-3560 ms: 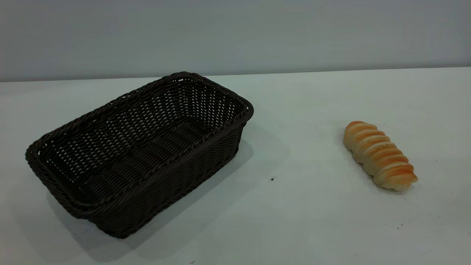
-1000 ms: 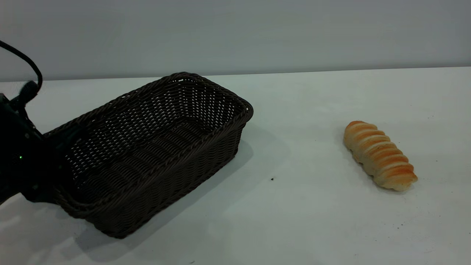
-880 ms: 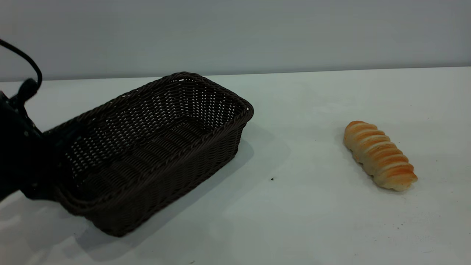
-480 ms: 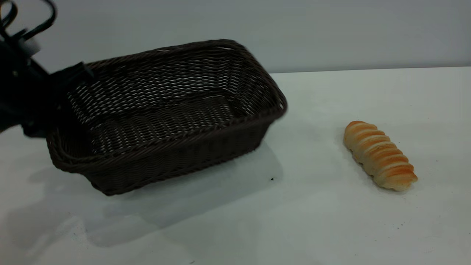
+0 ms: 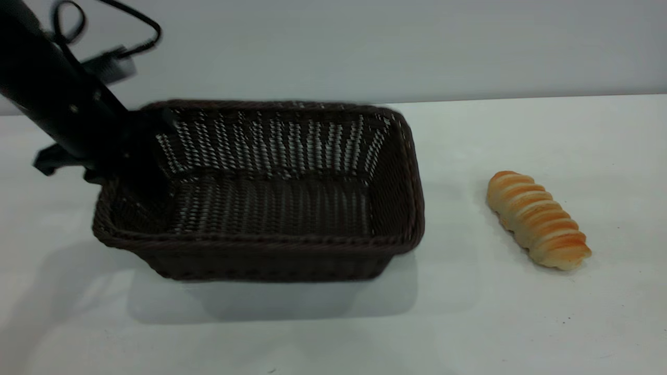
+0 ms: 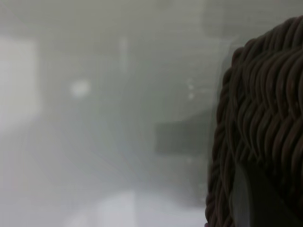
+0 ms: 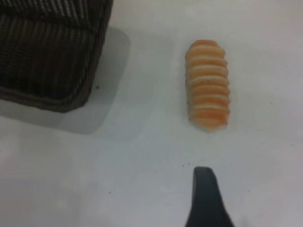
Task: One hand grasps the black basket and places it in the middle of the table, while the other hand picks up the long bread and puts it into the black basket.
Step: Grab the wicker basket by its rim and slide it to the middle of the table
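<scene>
I have the left gripper (image 5: 136,156) clamped on the black basket (image 5: 260,192) at its left rim, fingers holding the weave. The long bread (image 5: 538,220) lies on the desk (image 5: 469,312) right of the basket, apart. Right gripper's (image 7: 204,198) finger state: cannot tell.

No legible text or labels anywhere

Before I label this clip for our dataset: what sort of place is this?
Probably a lab tabletop: a bare white table against a blank wall, holding only the black basket, gripped by the left gripper, and the long bread.
</scene>
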`<control>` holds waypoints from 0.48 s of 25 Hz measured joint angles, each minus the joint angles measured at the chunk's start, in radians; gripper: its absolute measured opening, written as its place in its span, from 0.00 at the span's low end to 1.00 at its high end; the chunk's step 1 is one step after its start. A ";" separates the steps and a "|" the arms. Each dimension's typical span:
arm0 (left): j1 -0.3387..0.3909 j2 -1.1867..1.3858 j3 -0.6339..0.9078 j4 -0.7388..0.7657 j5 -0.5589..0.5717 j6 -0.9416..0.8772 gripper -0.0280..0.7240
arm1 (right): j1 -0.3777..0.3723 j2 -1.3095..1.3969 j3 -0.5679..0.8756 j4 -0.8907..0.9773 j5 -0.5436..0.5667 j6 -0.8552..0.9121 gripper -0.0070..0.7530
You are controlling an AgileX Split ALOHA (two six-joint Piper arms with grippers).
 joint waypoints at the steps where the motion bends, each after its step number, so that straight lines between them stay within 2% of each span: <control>1: 0.000 0.022 -0.016 0.000 0.009 0.009 0.22 | 0.000 0.000 0.000 0.000 0.001 0.000 0.66; 12: -0.008 0.090 -0.055 -0.018 0.035 0.015 0.22 | 0.000 0.000 0.000 -0.001 0.003 0.000 0.66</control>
